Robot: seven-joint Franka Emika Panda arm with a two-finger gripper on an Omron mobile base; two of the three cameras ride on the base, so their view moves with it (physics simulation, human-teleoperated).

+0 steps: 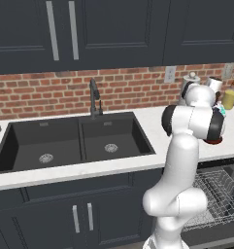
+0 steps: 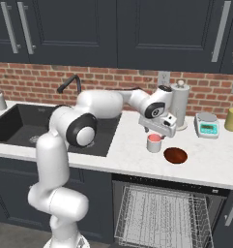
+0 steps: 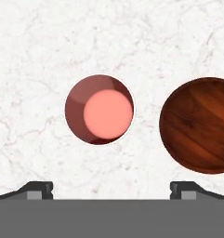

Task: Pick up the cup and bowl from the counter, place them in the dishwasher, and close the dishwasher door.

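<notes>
Gripper (image 2: 155, 131) jaws stand spread wide with nothing between them, and you can see it hanging just above the cup (image 2: 154, 143) in the right base view, not touching it. From the hand view you look straight down into the cup (image 3: 100, 109), its pinkish inside showing, with the two finger tips (image 3: 38, 189) low on either side and well apart. Your bowl (image 3: 199, 125) lies just to the right of the cup there, close but not touching, and part of it runs off the frame edge. Both sit on the white marble tabletop (image 2: 132, 155), the bowl (image 2: 175, 155) nearer the front edge. Below that edge the dishwasher (image 2: 161, 213) stands open, with its wire rack (image 2: 159, 218) pulled forward. To your left on the tabletop is the black double sink (image 1: 72, 143). Behind the cup stand a paper towel roll, a small scale (image 2: 207, 124) and a yellow jar (image 2: 232, 119) against the brick wall.
</notes>
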